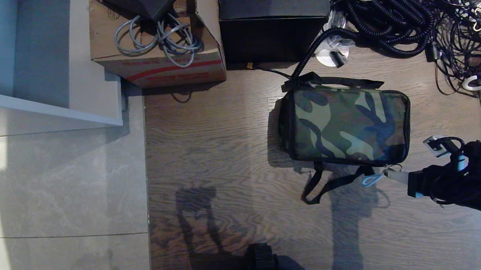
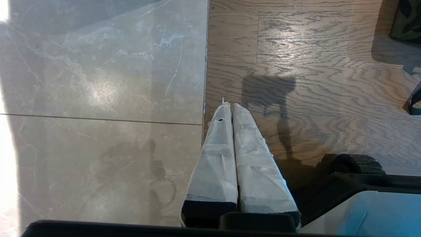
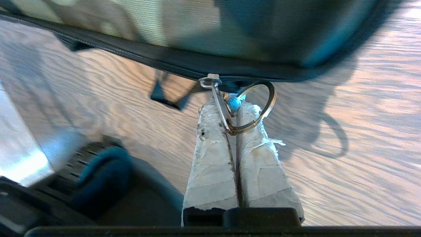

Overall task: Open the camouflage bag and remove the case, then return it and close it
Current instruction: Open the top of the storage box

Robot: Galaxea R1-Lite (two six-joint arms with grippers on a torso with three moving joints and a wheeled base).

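Note:
The camouflage bag (image 1: 347, 123) lies flat and closed on the wooden floor, its black strap (image 1: 321, 184) trailing at the near side. At the bag's near right corner my right gripper (image 1: 391, 175) is shut on the metal zipper pull ring (image 3: 260, 105), which carries a small blue cord loop. The ring hangs from the zipper slider (image 3: 209, 80) on the bag's black edge (image 3: 184, 62). The taped fingertips (image 3: 213, 118) press together around the ring. The case is out of view. My left gripper (image 2: 230, 106) is shut and empty, parked low over the seam between tile and wood.
A black cube box (image 1: 273, 22) and a cardboard box with grey cables (image 1: 157, 40) stand behind the bag. A tangle of black cords (image 1: 423, 14) fills the back right. A white cabinet (image 1: 48, 79) sits at the back left on the grey tiles.

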